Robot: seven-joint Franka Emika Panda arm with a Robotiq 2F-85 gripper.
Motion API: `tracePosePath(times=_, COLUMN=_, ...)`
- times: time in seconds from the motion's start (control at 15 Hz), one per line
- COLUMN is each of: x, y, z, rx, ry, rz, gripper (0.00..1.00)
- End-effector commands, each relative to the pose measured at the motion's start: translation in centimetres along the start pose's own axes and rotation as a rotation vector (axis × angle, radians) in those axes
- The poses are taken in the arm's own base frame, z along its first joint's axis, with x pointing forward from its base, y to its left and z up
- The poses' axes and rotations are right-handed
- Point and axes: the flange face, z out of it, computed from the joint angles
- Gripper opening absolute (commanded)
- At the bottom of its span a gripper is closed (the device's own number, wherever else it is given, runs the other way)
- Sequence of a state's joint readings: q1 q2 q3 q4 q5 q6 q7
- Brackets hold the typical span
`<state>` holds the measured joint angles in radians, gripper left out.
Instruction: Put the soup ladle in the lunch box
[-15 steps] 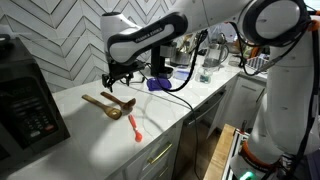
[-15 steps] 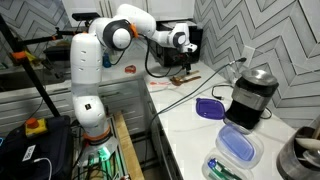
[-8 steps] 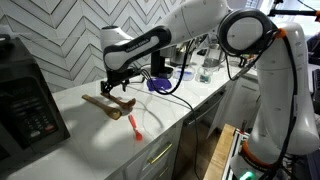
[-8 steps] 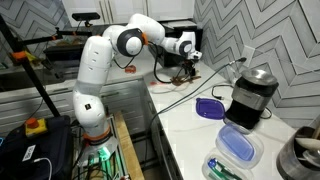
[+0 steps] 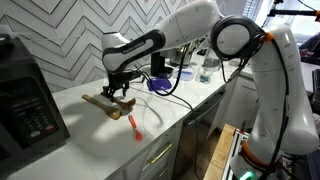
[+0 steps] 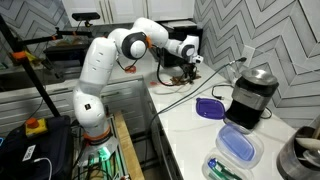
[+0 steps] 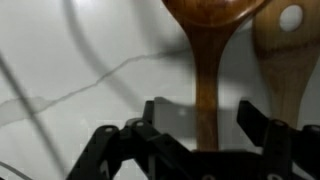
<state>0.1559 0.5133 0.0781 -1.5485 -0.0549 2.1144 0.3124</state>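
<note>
The soup ladle (image 7: 205,70) is dark brown wood and lies on the white counter; in an exterior view (image 5: 100,100) it lies under my hand. In the wrist view its handle runs between my two fingers and its bowl points away. My gripper (image 7: 203,125) is open, with a finger on each side of the handle and a gap on both sides. It hangs low over the ladle in both exterior views (image 5: 116,90) (image 6: 186,72). The purple lid (image 5: 158,84) sits farther along the counter, apart from my hand, and also shows in an exterior view (image 6: 208,107).
A lighter tan wooden spoon (image 7: 285,60) lies right beside the ladle. A small red-orange utensil (image 5: 135,126) lies near the counter's front edge. A large black appliance (image 5: 25,100) stands at one end. A blender (image 6: 248,95) and a lidded tub (image 6: 238,148) stand beyond the purple lid.
My arm has come down and slightly over towards the wooden utensils, so the open gripper now sits around the ladle's handle. The ladle, spoon and purple lid have not moved.
</note>
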Motion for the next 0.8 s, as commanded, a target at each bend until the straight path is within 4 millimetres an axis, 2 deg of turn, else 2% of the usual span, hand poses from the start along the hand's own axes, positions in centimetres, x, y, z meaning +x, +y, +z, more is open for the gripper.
tracePosePath(times=0.0, x=0.5, y=0.2, z=0.7, rx=0.004, ry=-0.045, rz=0.0, gripper=0.53)
tracePosePath(times=0.4, x=0.8, y=0.3, z=-0.7, rx=-0.004, ry=-0.028, rz=0.01, gripper=0.06)
tracePosePath(times=0.47, x=0.9, y=0.3, z=-0.9, rx=-0.003, ry=-0.024, rz=0.01, gripper=0.01)
tracePosePath(times=0.53, x=0.9, y=0.2, z=-1.1, rx=0.0, ry=-0.02, rz=0.011, gripper=0.05)
tracePosePath(times=0.67, x=0.7, y=0.1, z=-2.4, rx=0.018, ry=0.005, rz=0.004, gripper=0.06)
tracePosePath(times=0.73, x=0.3, y=0.1, z=-3.7, rx=0.024, ry=0.037, rz=0.002, gripper=0.06)
